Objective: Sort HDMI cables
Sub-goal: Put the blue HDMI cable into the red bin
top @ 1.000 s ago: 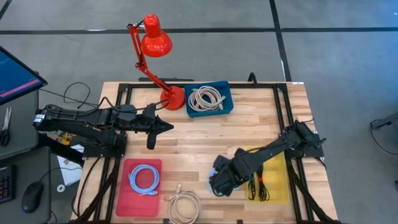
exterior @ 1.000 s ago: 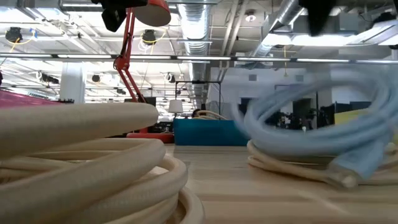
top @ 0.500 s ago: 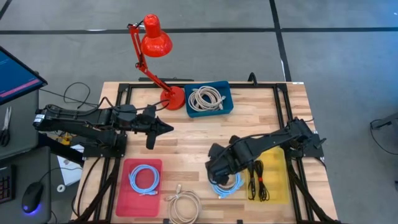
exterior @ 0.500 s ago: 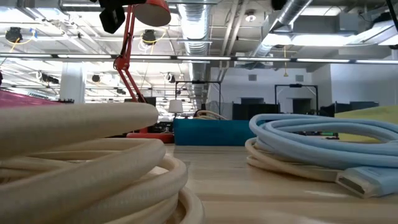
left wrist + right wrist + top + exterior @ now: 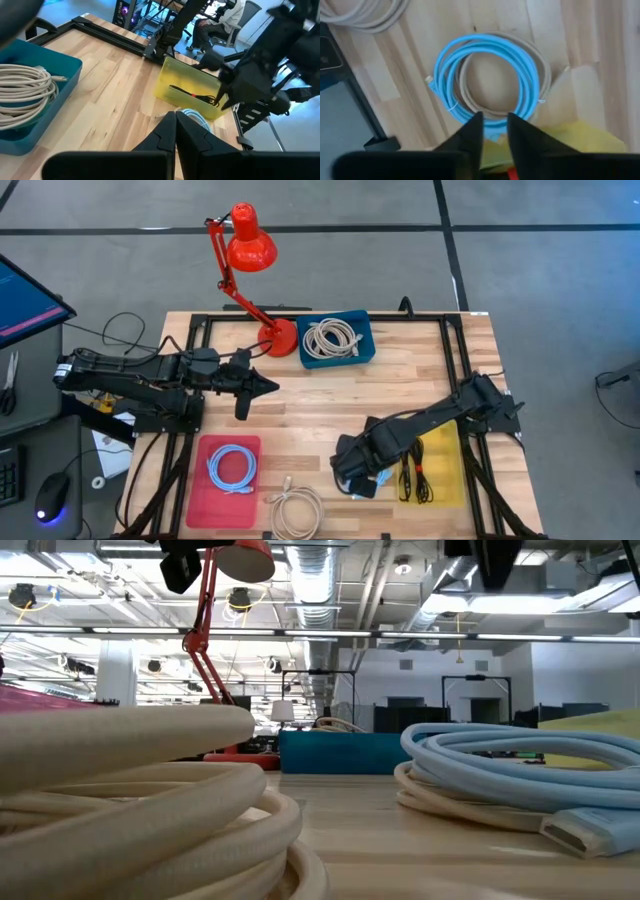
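The right arm reaches from the table's right edge toward the front edge, its right claw (image 5: 358, 476) well above a blue coil (image 5: 487, 80) lying on a beige coil (image 5: 470, 87) beside the yellow tray (image 5: 448, 470); its fingers (image 5: 470, 132) stand slightly apart, touching nothing. The left arm stretches along the left side, left claw (image 5: 268, 385) pressed together. Two blue coils, three beige coils, black cables (image 5: 415, 475) in the yellow tray.
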### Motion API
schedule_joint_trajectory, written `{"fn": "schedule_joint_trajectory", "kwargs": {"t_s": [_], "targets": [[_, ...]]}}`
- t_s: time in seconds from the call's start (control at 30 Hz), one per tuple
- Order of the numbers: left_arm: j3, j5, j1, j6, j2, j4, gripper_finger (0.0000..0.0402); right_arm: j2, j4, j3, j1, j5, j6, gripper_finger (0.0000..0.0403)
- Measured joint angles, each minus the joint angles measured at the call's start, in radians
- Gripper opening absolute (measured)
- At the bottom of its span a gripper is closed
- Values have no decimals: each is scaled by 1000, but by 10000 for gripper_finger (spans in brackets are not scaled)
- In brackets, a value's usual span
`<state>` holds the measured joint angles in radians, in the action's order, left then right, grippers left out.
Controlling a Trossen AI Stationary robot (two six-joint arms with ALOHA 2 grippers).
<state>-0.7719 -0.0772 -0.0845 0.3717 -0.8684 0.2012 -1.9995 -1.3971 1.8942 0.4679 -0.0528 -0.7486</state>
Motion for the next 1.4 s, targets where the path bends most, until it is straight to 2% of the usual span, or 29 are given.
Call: {"fn": "schedule_joint_trajectory", "kwargs": {"t_s": [0.23,0.3,0.4,0.7,0.9,1.03,1.2,1.4], "targets": [[0,0,0,0,0,0,8,-1,138,-167,10,-8,7,205],[0,0,0,0,0,0,8,-2,157,-211,11,-2,6,222],[0,0,0,0,0,0,8,-2,171,-273,10,5,-6,228],[0,0,0,0,0,0,8,-2,195,-377,-36,3,-62,192],[0,0,0,0,0,0,8,-2,276,-395,-68,25,-52,169],[0,0,0,0,0,0,8,-2,275,-395,-81,20,-49,121],[0,0,0,0,0,0,8,-2,271,-395,-92,18,-26,22],[0,0,0,0,0,0,8,-2,273,-395,-92,15,-17,12]]}}
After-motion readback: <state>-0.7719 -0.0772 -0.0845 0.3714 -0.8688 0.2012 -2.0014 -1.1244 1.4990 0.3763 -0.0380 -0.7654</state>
